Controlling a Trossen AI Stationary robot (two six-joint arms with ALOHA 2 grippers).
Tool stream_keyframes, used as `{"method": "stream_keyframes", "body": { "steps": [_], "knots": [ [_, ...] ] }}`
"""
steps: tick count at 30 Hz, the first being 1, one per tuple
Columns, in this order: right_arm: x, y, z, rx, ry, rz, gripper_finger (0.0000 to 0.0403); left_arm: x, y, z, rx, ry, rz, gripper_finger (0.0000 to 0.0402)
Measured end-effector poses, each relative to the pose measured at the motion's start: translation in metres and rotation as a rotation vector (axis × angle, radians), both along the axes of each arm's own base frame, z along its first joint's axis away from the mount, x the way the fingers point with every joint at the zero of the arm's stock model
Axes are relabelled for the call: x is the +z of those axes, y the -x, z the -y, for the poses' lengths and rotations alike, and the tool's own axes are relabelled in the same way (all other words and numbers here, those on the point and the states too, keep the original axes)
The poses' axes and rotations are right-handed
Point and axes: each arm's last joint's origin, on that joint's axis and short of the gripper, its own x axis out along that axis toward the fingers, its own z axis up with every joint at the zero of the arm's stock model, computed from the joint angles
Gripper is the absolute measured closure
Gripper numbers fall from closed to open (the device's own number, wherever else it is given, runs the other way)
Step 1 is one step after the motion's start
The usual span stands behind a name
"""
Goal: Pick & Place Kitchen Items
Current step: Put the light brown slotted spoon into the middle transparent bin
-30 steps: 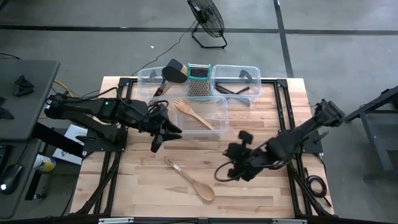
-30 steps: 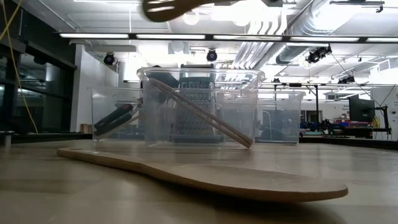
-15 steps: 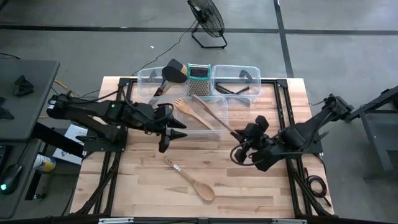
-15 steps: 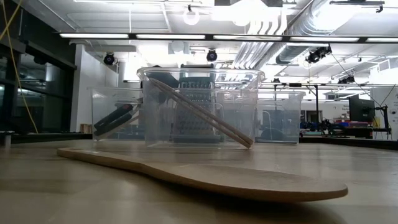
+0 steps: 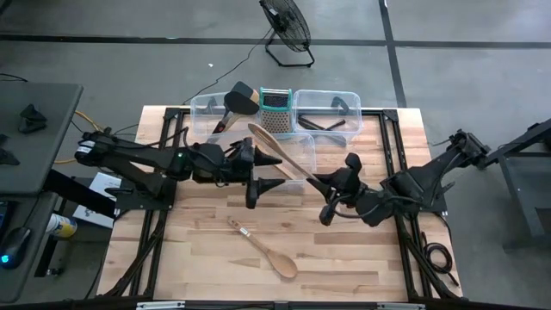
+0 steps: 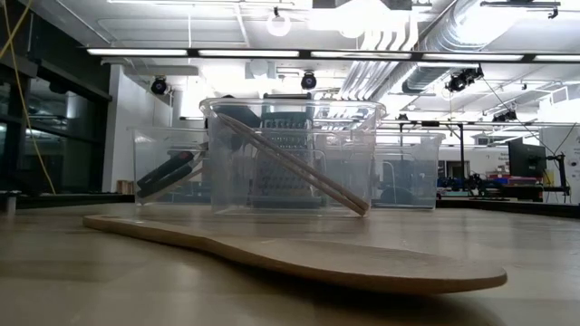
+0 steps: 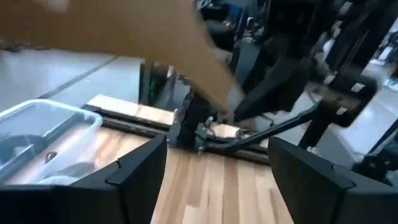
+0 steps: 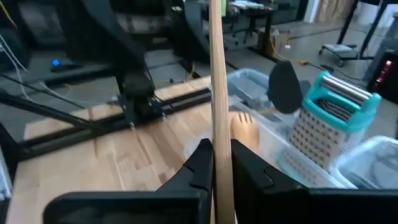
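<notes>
My right gripper [image 5: 330, 196] is at mid-table, shut on a light wooden spoon [image 5: 284, 155]. The spoon's bowl [image 5: 262, 133] reaches over the front clear bin [image 5: 303, 148]. My left gripper [image 5: 261, 188] stands open just left of the spoon's handle, with nothing between its fingers [image 7: 140, 168]; the spoon shows blurred above them. A second wooden spoon [image 5: 263, 245] lies flat on the table near the front and fills the foreground of the low view [image 6: 299, 258]. A wooden fork [image 8: 244, 129] lies in the front bin. My right gripper pinches the spoon's handle [image 8: 218, 149] between its two fingers, near the handle's free end. The fingers come from the table's right, and the handle runs ahead between them, roughly along them. The spoon is lifted clear, its bowl toward the far left.
Two more clear bins [image 5: 225, 108] [image 5: 327, 108] stand along the far edge with black utensils in them. A teal-topped box grater [image 5: 275, 110] stands between them. Bare wood lies at the front left and right of the table.
My right gripper has gone toward the far edge and turned, so the spoon's bowl now points far-left over the front bin. My left gripper has gone toward the table's right, up to the spoon.
</notes>
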Motion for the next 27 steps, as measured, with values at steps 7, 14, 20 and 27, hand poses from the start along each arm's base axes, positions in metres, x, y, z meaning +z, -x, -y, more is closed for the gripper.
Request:
{"method": "stream_keyframes", "body": {
  "steps": [7,14,20,27],
  "knots": [
    [0.009,-0.008,0.005,0.043,0.012,0.045,0.038,0.006,-0.011,0.002,0.009,-0.005,0.131,0.0126],
    [0.01,-0.009,0.006,0.059,0.027,0.046,0.038,0.015,-0.011,0.0,0.076,-0.01,0.226,0.0134],
    [0.012,-0.011,0.009,0.054,0.023,0.059,0.038,0.023,-0.009,-0.001,0.092,-0.029,0.308,0.0185],
    [0.012,-0.011,0.009,0.059,0.024,0.059,0.038,0.024,-0.009,-0.001,0.09,-0.026,0.317,0.027]
  ]
}}
